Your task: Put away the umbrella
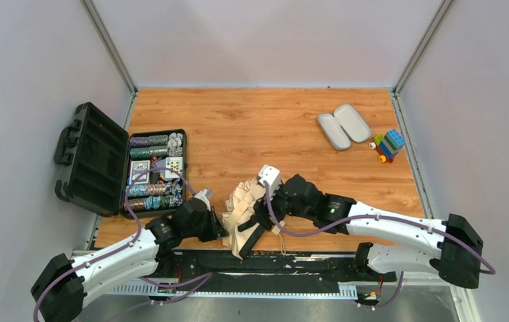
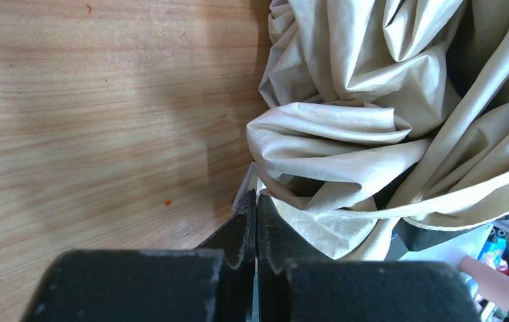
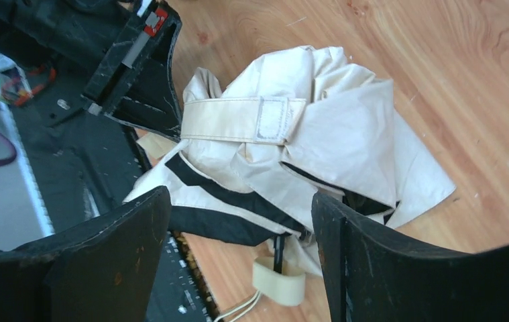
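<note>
Right wrist view puts the crumpled beige fabric folding umbrella (image 3: 345,134) under the open right gripper (image 3: 238,198), its strap tab (image 3: 238,121) pinched in the left gripper (image 3: 164,124).

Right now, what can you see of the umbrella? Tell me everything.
The umbrella is crumpled beige fabric with dark trim, lying at the near edge of the table and partly over it. Its strap tab, with a fastening patch, stretches to the left gripper, whose jaws are shut on its end. A black shaft and pale handle show beneath. The right gripper is open above it.
</note>
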You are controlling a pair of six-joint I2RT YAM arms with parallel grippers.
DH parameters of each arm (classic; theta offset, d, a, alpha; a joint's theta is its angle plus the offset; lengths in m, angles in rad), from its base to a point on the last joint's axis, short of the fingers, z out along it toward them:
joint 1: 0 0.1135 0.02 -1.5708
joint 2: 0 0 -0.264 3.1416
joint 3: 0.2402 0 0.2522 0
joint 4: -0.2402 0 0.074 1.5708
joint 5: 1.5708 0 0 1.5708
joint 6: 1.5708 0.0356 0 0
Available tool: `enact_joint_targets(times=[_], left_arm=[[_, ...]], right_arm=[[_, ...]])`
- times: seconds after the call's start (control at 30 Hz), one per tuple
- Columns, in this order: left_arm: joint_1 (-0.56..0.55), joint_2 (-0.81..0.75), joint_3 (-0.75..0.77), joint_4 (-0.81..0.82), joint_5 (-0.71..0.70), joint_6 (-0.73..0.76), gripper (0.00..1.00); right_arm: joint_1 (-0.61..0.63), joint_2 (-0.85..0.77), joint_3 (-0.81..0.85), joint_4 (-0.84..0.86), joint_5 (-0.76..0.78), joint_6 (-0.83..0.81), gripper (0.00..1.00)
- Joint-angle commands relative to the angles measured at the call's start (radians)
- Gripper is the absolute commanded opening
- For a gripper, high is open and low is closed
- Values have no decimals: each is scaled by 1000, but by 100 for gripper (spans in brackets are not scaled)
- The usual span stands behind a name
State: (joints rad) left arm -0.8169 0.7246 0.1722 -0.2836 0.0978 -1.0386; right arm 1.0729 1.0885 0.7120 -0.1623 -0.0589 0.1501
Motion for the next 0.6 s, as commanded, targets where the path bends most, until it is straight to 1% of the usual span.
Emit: enact_joint_targets(times=[0.0,0.23,0.4,0.57], left_arm=[[2,20,-16,-125,-92,46,0],[2,28,-2,-134,-90,50,0],[2,28,13,-146,-86,52,0],[2,26,36,-166,-87,58,0]], right_arm=[[87,89,5,135,147,-237,79],[95,297,-30,222,260,-322,84],[95,467,-59,266,248,-295,85],[94,541,-96,309,241,-250,85]])
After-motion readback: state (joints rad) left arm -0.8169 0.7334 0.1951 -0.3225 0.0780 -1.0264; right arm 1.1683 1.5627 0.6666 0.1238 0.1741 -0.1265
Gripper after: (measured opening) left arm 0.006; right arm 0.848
